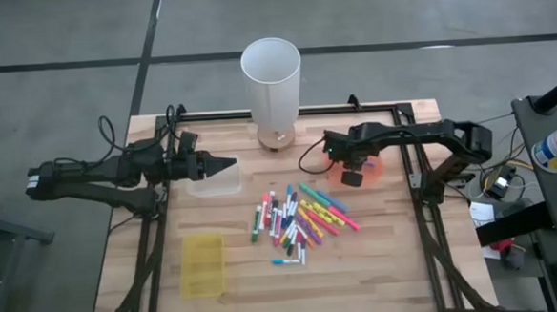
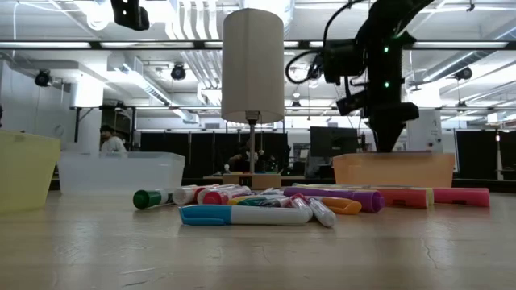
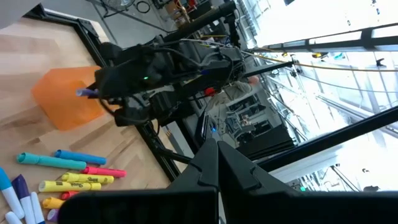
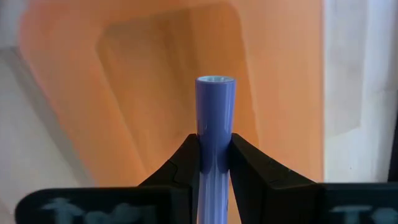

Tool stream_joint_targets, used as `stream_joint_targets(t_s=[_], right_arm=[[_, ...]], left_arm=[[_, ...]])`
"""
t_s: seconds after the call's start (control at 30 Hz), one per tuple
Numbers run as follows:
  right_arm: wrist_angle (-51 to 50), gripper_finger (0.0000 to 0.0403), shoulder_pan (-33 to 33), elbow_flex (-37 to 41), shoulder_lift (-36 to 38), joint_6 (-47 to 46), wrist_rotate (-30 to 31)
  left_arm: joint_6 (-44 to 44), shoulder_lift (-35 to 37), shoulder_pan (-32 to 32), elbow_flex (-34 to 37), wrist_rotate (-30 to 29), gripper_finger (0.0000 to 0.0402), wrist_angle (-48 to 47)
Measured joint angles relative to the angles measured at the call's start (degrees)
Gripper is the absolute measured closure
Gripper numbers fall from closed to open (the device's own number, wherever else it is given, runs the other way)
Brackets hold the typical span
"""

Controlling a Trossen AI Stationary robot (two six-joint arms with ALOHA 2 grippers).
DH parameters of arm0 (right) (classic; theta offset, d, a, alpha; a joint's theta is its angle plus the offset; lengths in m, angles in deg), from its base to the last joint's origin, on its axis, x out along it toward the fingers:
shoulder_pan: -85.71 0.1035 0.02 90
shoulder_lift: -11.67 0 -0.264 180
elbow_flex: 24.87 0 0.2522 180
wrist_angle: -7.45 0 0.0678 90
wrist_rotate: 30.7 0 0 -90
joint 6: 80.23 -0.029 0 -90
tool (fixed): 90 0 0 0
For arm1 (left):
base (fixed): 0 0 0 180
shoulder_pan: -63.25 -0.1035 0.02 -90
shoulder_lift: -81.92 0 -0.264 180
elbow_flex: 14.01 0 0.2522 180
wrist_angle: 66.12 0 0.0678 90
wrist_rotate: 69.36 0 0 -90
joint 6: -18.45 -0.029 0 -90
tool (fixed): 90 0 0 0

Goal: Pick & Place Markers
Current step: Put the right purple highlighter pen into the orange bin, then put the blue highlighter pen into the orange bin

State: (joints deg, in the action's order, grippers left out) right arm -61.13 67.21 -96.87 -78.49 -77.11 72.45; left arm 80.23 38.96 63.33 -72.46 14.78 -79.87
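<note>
A heap of markers [image 1: 301, 222] in mixed colours lies on the wooden table's middle, also in the low view [image 2: 258, 201]. My right gripper [image 1: 354, 176] hangs over the orange tray [image 1: 373, 168], shut on a purple marker [image 4: 215, 106]. That marker lies roughly level over the tray. My left gripper [image 1: 229, 164] is shut and holds nothing. It is level above the clear tray [image 1: 213, 183] at the table's left. My right gripper pinches the purple marker's barrel [image 4: 215, 155] between its two fingers, which come across the marker. They come steeply from above. The marker's free end [image 4: 215, 82] sticks out past the fingertips, clear above the orange tray, nearer level than upright.
A yellow tray [image 1: 203, 265] lies near the front left. A tall white cylinder [image 1: 272, 80] on a small stand is at the far edge's middle. A dark frame [image 1: 424, 206] runs along the table's sides. Bare wood lies in front of the marker heap.
</note>
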Motion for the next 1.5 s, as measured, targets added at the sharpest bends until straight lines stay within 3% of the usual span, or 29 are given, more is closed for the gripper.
stream_joint_targets(t_s=[0.2,0.6,0.73,0.8,1.03,1.2,1.5], right_arm=[[0.13,0.0336,0.07,-1.99,-3.0,0.54,-0.02],[0.17,0.0258,0.01,-8.69,-4.82,-0.27,0.47],[-2.56,0.0239,-0.04,-11.32,-3.81,-5.12,0.16],[-3.59,0.0234,-0.04,-12.95,-2.94,-9.08,-2.23],[-3.86,0.0235,0.5,-18.47,-0.02,-18.65,-20.37],[-3.15,0.0241,2.48,-21.91,0.1,-23.0,-30.06],[-2.56,0.0239,8.41,-23.4,0.1,-23.74,-31.53]], left_arm=[[-0.02,0.0,0.0,0.0,0.0,0.0401,0.0],[1.36,0.07,0.0,0.0,0.24,0.0401,0.89],[1.37,0.07,0.0,0.0,0.22,0.0401,0.9],[1.44,0.07,0.0,0.0,0.25,0.0401,0.91],[1.69,0.09,0.0,0.0,0.59,0.0401,3.04],[1.38,0.13,0.0,0.0,0.57,0.0401,3.04],[1.42,0.13,0.0,0.0,0.55,0.0401,3.06]])
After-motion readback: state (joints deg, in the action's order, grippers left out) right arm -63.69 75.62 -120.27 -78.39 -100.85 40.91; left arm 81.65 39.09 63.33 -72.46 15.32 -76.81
